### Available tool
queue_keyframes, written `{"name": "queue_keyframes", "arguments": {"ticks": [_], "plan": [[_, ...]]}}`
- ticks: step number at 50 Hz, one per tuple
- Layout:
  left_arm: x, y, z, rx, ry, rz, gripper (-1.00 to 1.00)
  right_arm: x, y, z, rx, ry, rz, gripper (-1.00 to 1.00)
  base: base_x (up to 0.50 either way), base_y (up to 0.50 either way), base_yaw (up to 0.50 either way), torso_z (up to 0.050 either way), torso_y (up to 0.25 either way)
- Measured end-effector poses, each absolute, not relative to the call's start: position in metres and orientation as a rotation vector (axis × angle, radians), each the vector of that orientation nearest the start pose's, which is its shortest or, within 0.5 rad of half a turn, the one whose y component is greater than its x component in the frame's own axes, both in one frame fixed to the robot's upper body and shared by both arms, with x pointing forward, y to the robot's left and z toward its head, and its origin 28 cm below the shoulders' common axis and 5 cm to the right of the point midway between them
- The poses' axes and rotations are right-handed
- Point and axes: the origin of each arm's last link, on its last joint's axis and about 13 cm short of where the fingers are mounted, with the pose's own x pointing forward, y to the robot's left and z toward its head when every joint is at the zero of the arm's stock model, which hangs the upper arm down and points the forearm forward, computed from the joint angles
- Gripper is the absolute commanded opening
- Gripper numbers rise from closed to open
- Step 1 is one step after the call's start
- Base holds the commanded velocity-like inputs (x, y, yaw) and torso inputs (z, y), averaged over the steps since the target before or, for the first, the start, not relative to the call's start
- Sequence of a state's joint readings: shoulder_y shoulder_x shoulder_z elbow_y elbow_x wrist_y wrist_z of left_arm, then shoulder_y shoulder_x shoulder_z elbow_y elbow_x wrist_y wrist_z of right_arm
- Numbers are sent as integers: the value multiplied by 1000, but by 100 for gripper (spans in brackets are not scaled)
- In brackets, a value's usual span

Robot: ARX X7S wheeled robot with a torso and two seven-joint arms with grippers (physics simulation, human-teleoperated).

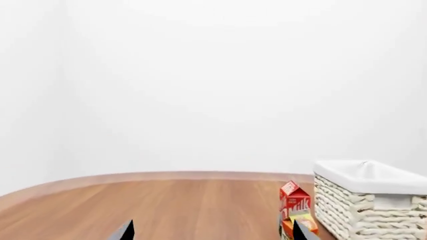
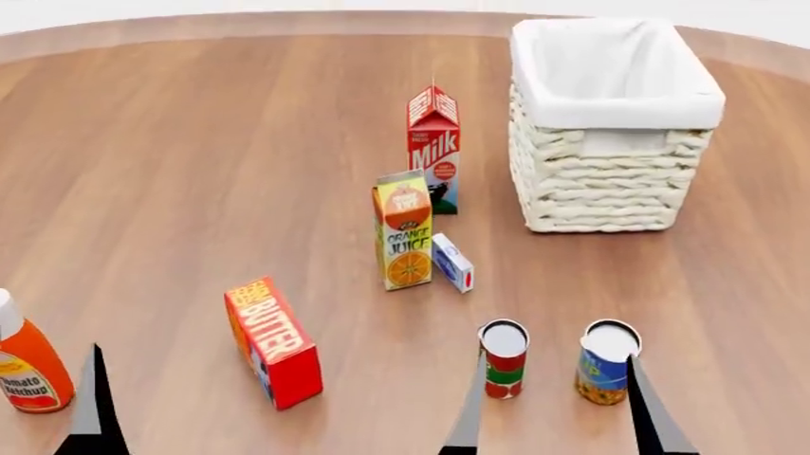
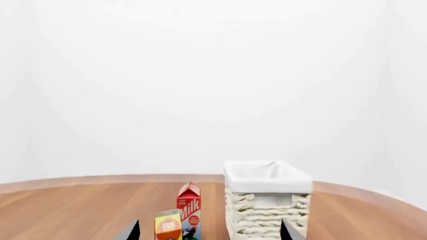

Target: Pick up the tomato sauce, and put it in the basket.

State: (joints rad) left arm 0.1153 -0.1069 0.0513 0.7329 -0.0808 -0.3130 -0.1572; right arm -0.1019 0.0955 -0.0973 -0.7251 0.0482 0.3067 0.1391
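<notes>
The tomato sauce can (image 2: 504,358), with a red and green label, stands upright on the wooden table near the front, in the head view only. The cream wicker basket (image 2: 614,180) with white lining stands at the back right; it also shows in the left wrist view (image 1: 370,205) and the right wrist view (image 3: 263,210). My right gripper (image 2: 557,365) is open and empty, its fingers flanking the tomato sauce can and the blue-and-yellow can (image 2: 608,365) from the near side. My left gripper (image 1: 213,231) is open and empty at the front left; one of its fingers (image 2: 91,398) shows.
A milk carton (image 2: 433,142), an orange juice carton (image 2: 405,232) and a small white-and-blue box (image 2: 452,263) stand mid-table left of the basket. A red butter box (image 2: 272,343) lies front left. An orange ketchup bottle (image 2: 26,360) stands at the left edge.
</notes>
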Motion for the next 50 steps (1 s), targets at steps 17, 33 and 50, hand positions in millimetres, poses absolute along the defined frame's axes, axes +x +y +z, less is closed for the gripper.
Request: {"name": "queue_keyframes", "arguments": {"ticks": [17, 33, 50], "plan": [[168, 206, 123, -8, -294, 41, 100, 171, -89, 123, 0, -306, 11, 100, 500, 0, 0, 0, 0], [169, 206, 122, -10, -287, 47, 100, 170, -88, 122, 1, -301, 17, 100, 500, 0, 0, 0, 1], [169, 206, 121, -11, -279, 49, 100, 170, -88, 120, 1, -295, 22, 100, 490, 0, 0, 0, 1]]}}
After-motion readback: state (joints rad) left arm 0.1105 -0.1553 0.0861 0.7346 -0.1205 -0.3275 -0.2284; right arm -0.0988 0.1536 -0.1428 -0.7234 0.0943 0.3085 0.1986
